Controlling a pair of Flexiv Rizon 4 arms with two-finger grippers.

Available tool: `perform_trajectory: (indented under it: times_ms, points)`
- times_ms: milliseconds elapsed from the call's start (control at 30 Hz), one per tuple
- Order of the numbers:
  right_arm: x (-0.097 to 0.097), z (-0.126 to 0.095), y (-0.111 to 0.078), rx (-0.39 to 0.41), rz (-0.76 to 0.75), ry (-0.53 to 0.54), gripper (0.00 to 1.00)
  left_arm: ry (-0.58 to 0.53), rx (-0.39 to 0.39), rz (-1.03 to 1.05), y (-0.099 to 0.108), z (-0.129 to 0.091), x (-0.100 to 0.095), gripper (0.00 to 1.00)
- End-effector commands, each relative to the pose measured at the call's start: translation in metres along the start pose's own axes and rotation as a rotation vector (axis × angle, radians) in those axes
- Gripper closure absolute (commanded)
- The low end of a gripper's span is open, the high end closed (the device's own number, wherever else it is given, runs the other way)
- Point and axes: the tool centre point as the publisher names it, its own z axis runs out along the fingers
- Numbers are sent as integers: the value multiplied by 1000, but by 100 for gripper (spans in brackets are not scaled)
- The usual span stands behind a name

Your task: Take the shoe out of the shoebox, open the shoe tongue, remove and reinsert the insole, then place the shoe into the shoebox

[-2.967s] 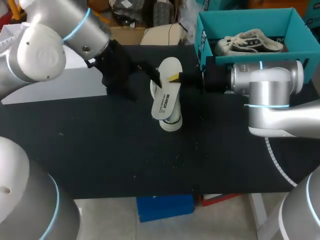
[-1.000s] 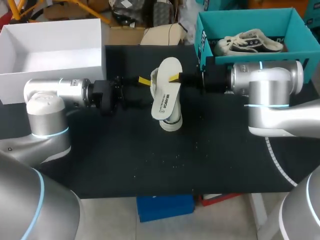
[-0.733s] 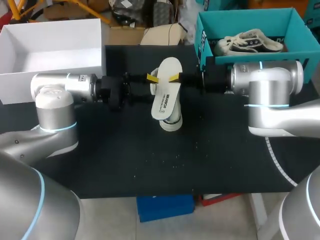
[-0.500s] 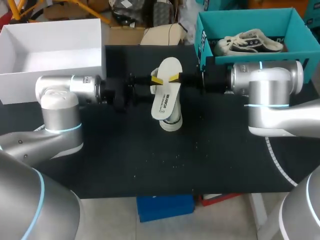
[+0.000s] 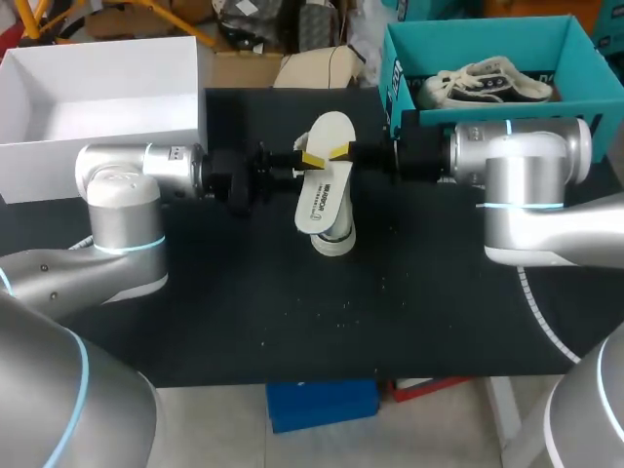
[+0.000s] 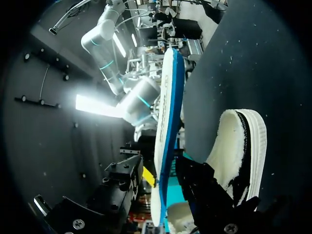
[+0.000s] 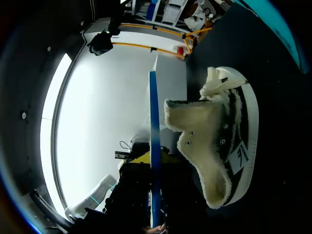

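A white insole (image 5: pixel 325 185) with a blue underside is held level above the table's middle, clear of the white-and-black shoe (image 5: pixel 332 237) lying on the black mat. My right gripper (image 5: pixel 343 151) is shut on the insole's right edge. My left gripper (image 5: pixel 310 159) is at the insole's left edge. In the left wrist view the insole (image 6: pixel 165 112) runs edge-on between the left gripper's (image 6: pixel 163 187) fingers, which stand close on either side with narrow gaps; the shoe (image 6: pixel 239 151) lies beside it. The right wrist view shows the insole (image 7: pixel 154 122) edge-on beside the shoe (image 7: pixel 219 151).
A teal shoebox (image 5: pixel 468 39) stands at the back right with a second shoe (image 5: pixel 487 83) inside. At the back left is an open white box (image 5: pixel 97 88). The black table mat (image 5: pixel 292 312) extends toward the front.
My left arm has moved right up to the insole, and its fingers have narrowed around the insole's left edge. The right arm, insole and shoe have stayed put.
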Motion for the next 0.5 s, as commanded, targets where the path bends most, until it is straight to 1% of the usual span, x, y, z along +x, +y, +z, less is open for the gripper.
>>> perform_trajectory:
  times_ms: [33,67,100,200,233,267,300,333,400,500]
  points:
    - [1,1,0,-1,1,-3,100,4,-1,3,1,1,1,77]
    - [1,1,0,-1,1,-3,100,5,0,2,2,2,2,91]
    - [1,1,0,-1,1,-3,100,6,1,1,2,2,2,100]
    - [1,1,0,-1,1,-3,100,7,4,-2,2,3,3,100]
    - [1,1,0,-1,1,-3,91,7,5,-2,2,3,3,100]
    - [1,1,0,-6,4,2,58,6,7,-1,2,4,3,100]
    - [2,-2,1,-21,7,42,0,3,12,-2,1,5,2,100]
    - [3,-2,0,-15,11,66,0,3,16,-2,0,6,0,100]
    - [5,-9,0,-59,10,126,0,20,24,0,-3,6,-3,100]
    - [0,-21,-3,-74,17,114,0,45,17,-22,-10,3,-8,100]
